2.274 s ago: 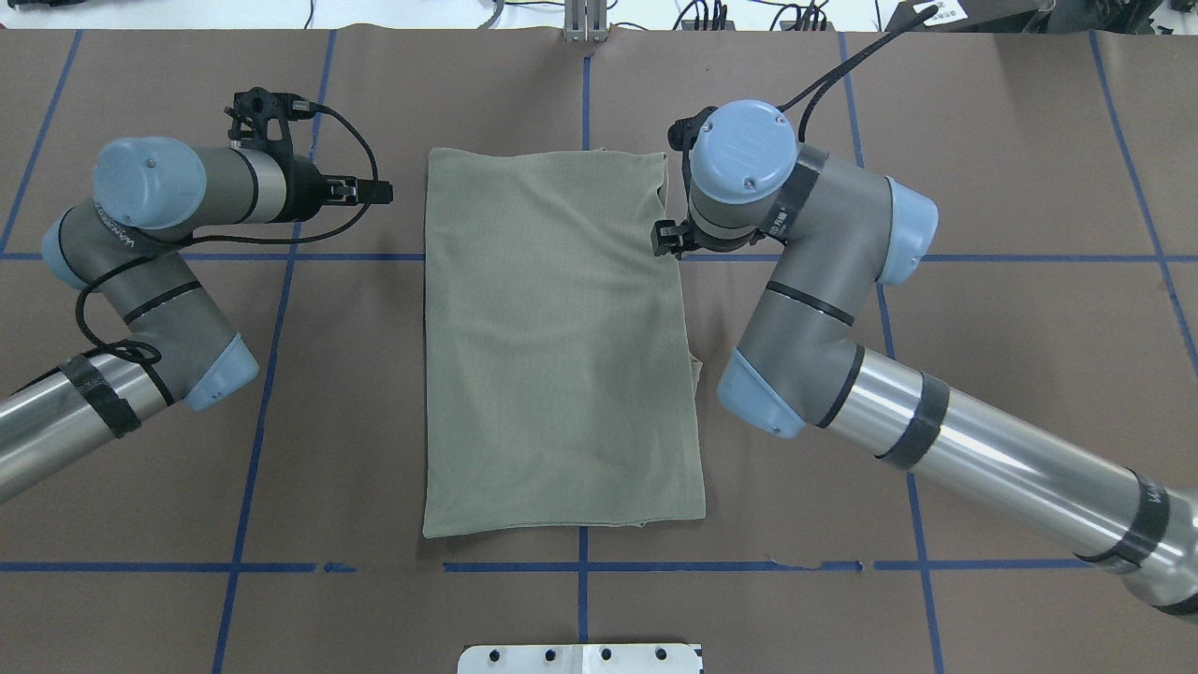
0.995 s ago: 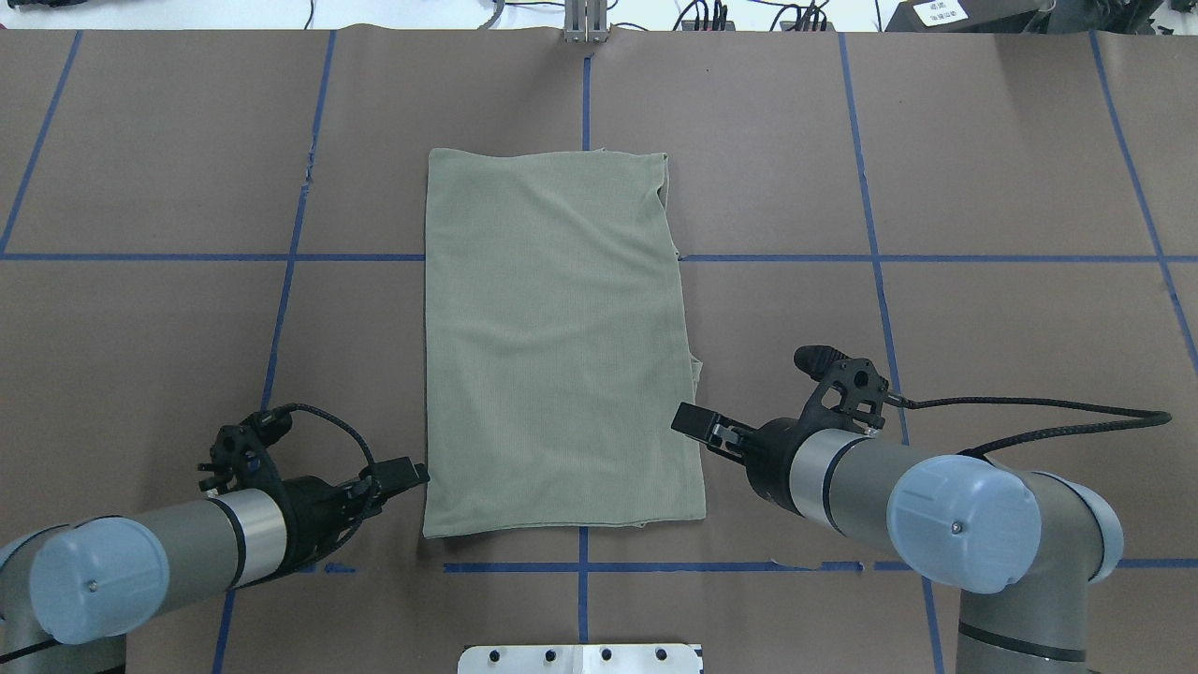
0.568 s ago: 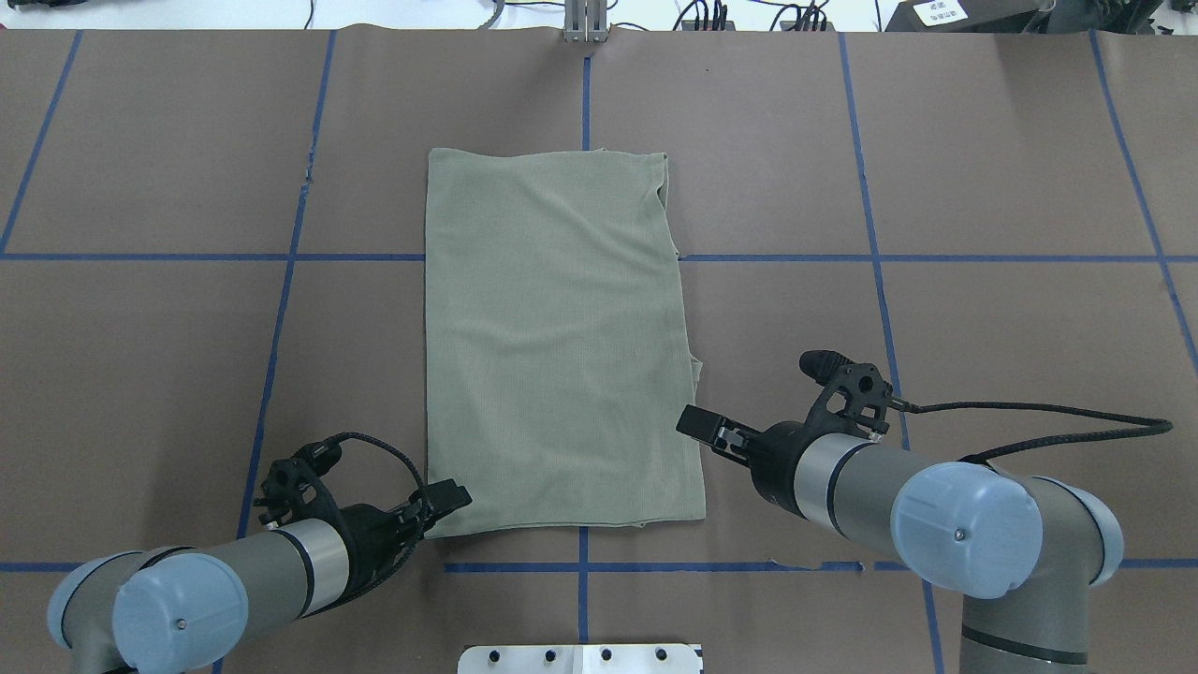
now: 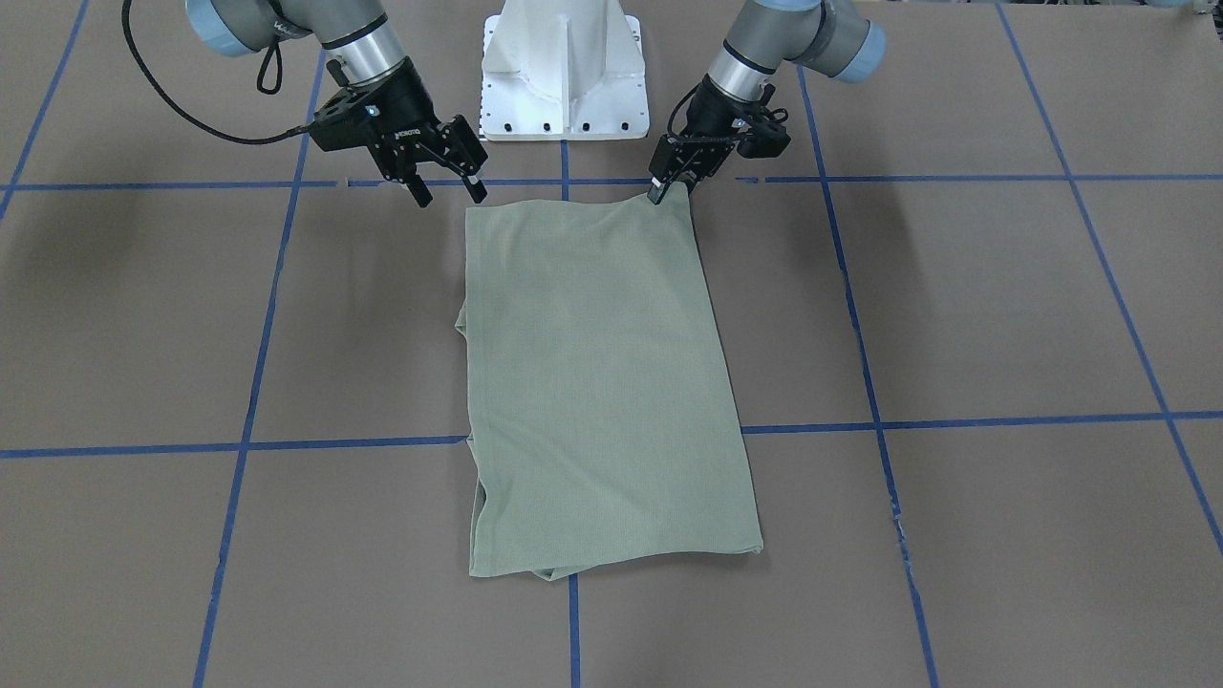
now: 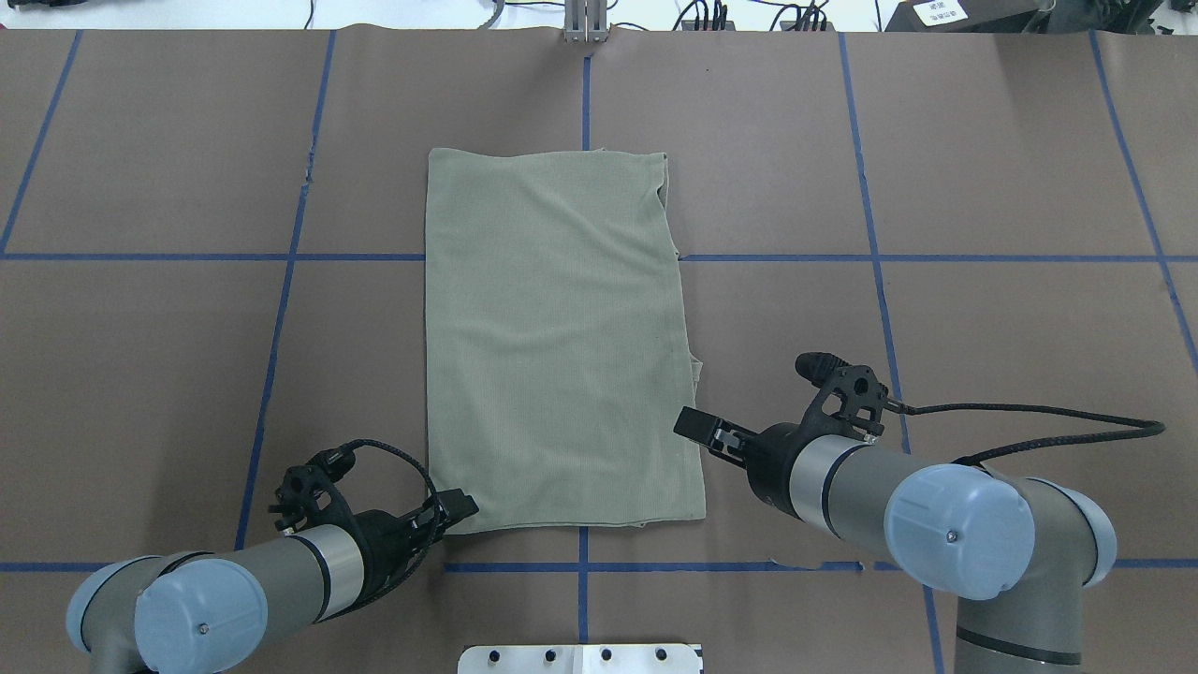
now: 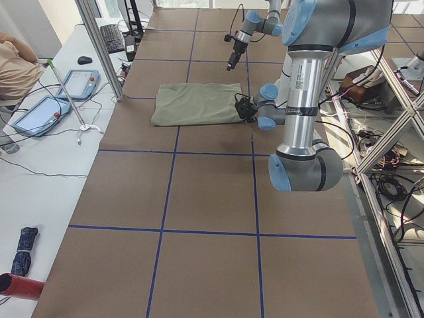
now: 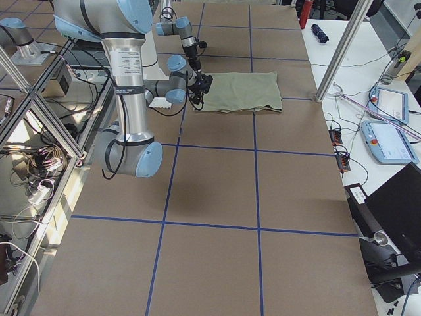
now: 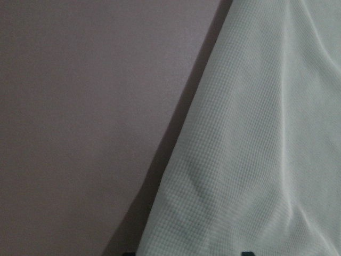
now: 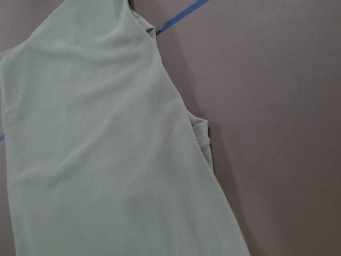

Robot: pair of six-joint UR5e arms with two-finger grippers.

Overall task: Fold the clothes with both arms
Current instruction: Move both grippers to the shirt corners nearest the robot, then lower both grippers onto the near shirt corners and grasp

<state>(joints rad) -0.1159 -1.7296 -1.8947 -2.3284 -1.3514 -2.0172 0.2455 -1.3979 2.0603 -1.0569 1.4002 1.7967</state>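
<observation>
Left gripper: (image 5: 459,505) low over the table (image 5: 983,187), its tip on the shirt's (image 5: 562,346) corner nearest the robot on the left side. The front view shows it touching that corner.
Left gripper state: closing. At the bottom edge of its wrist view two dark fingertips (image 8: 245,254) stand apart with cloth between them, and no cloth is lifted.
Right gripper: (image 4: 447,196) hangs well above the table, off the shirt's right edge, near the robot-side corner. It is angled in toward the cloth but is apart from it.
Right gripper state: released. In the front view its two fingers are spread wide with nothing between them.
Shirt, from the left gripper: it runs away from the tip across the table, and its long left edge leaves straight ahead of the gripper.
Shirt, from the right gripper: it is just beside the fingers, toward the left arm. A small flap of an under layer pokes out of the right edge, a little beyond the fingers.
Shirt shape: folded to a long flat rectangle, smooth knit side up, with slight wrinkles at the far end. Collar, logo and sleeves are hidden.
Shirt under the wrist cameras: the left view shows the corner's edge running diagonally over brown table. The right view shows the right edge with the flap and a blue tape line (image 9: 181,16) past it.
</observation>
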